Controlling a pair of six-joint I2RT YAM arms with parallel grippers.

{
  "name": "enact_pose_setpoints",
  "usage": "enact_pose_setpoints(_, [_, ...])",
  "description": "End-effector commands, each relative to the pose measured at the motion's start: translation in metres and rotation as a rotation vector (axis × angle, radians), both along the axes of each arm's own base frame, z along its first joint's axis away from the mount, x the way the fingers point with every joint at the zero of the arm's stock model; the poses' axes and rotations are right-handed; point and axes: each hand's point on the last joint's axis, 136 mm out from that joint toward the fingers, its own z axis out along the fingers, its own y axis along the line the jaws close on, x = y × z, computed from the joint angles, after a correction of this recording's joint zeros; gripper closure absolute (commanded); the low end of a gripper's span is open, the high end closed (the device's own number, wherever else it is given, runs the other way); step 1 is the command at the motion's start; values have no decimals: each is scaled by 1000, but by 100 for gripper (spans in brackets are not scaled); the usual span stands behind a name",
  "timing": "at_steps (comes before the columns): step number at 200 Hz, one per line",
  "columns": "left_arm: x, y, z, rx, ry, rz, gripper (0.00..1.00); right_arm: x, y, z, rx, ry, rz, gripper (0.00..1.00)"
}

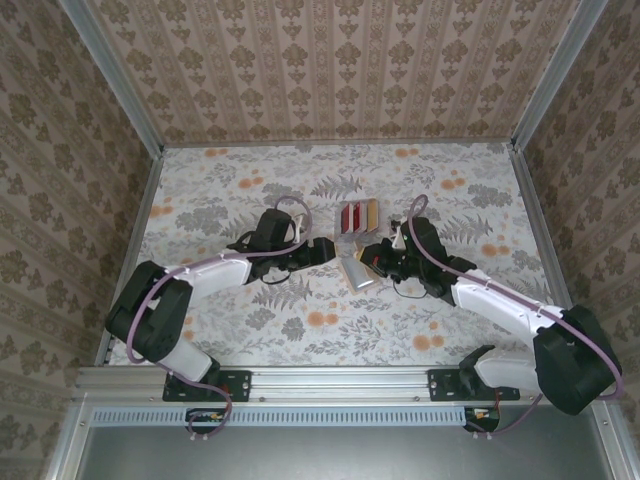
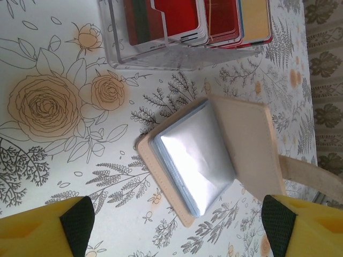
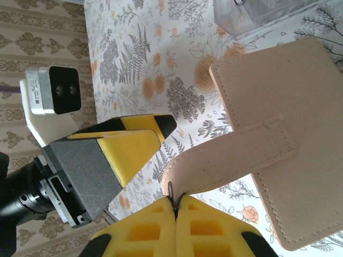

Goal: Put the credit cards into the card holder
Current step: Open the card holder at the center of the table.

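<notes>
Right wrist, right tool (image 3: 174, 206) pinching card holder (image 3: 289, 107) strap (image 3: 236, 160), left wrist, left tool (image 2: 177, 222) spread, grey-blue pockets (image 2: 195, 160)

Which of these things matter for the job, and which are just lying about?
In the job: credit cards, card holder, left gripper open near it, right gripper pinching its strap.
Just lying about: clear rack holding the cards, flowered table.

arms: left arm (image 1: 210, 270) and right arm (image 1: 500, 300), white shells, black joints | cables: pale purple cable (image 1: 411, 212) along each | left gripper (image 1: 325, 249): yellow fingers (image 2: 43, 230), black textured tips | wrist camera (image 3: 53, 88): white box, two dark lenses
</notes>
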Motion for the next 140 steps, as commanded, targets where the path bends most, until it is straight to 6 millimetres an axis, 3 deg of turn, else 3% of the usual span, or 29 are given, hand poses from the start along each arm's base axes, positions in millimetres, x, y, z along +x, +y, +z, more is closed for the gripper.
enact_pose_setpoints(1, [-1,-6,-4,-13,19,-11,16,-1,-3,-8,10,23,-27,95])
enact_pose_setpoints(14, [-2,-6,-5,-11,22,-11,16,0,-8,-9,-9,15,-39,95])
enact_pose_setpoints(38, [-3,-5,-6,-5,23,-13,16,0,-35,-25,-76,31,-101,95])
enact_pose_setpoints(107, [-3,-6,-10,-1,31,-18,17,-17,-116,-108,-393,168,-201,94])
enact_pose_setpoints(140, [-4,-10,-14,-5,44,-27,19,-23,-126,-126,-448,208,-199,93])
